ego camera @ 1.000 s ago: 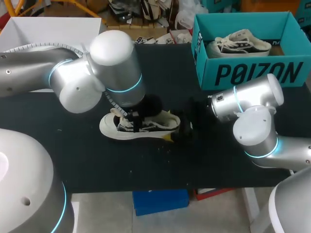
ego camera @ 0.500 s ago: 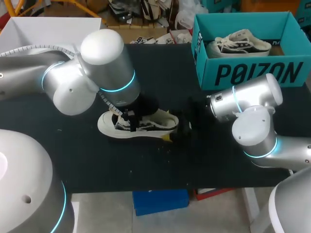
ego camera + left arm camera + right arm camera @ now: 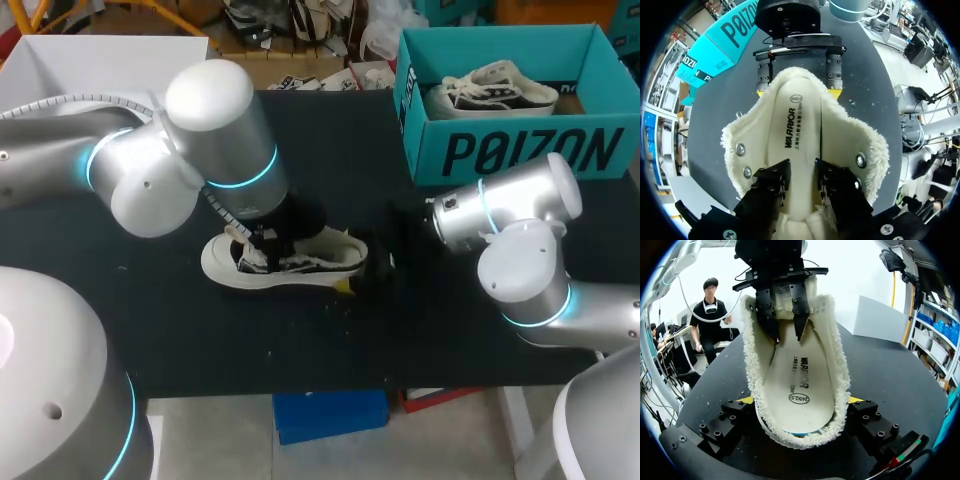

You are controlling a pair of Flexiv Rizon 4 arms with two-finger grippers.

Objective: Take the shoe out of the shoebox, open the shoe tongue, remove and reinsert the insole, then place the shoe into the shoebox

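Observation:
A white low-top shoe (image 3: pixel 300 262) with dark stripes and a fleece lining lies on the black table (image 3: pixel 200 330). My right gripper (image 3: pixel 375 268) clasps its heel from both sides; in the right wrist view the yellow tips flank the heel (image 3: pixel 800 402). My left gripper (image 3: pixel 262 240) reaches down into the shoe's mouth. Its dark fingers (image 3: pixel 777 182) stand slightly apart over the insole (image 3: pixel 800 125), with nothing between them. The insole (image 3: pixel 797 375) lies flat inside the shoe. The tongue is visible.
The teal shoebox (image 3: pixel 520 150) stands at the back right with a second shoe (image 3: pixel 490 88) inside it. A white box (image 3: pixel 100 60) sits at the back left. Bare table lies in front of the shoe.
My left arm has shifted a little left, and the shoe's toe with it. Its fingers, shut before, have parted. The right arm has not moved.

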